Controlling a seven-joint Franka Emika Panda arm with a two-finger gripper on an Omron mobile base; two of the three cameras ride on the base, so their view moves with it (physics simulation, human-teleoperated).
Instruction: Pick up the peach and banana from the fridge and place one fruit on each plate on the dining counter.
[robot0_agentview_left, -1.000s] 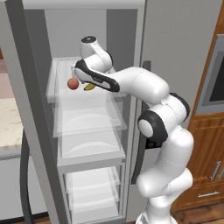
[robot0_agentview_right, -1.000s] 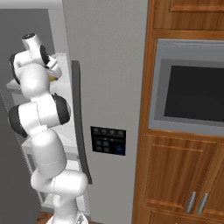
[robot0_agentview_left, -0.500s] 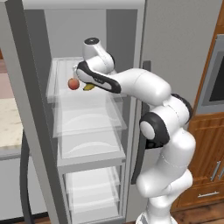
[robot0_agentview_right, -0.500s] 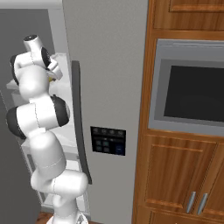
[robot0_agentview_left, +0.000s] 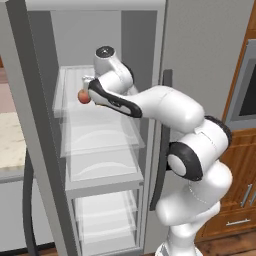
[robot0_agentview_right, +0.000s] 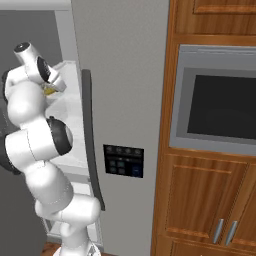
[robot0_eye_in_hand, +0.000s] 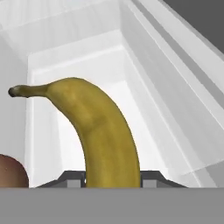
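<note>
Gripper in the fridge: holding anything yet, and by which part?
Cannot be told for sure. In the hand view the banana runs down between the fingertips, lower end at the gripper, but contact isn't visible. The peach sits beside it.

Built-in oven (robot0_agentview_right: 218, 102) set in wood cabinetry (robot0_agentview_right: 200, 200) to the right of the opening, dark glass window, grey frame. Below it 2 cabinet doors with 2 vertical metal handles (robot0_agentview_right: 224, 232) side by side near the bottom edge. More wood paneling above the oven. Left base view catches the oven edge (robot0_agentview_left: 245, 85) at far right, plus the cabinet doors under it and a drawer below them with 1 metal pull (robot0_agentview_left: 248, 195). Beige speckled counter (robot0_agentview_left: 10, 145) at far left, pinkish wall behind it. Dark wood floor (robot0_agentview_left: 225, 245) strip at bottom right.
</note>
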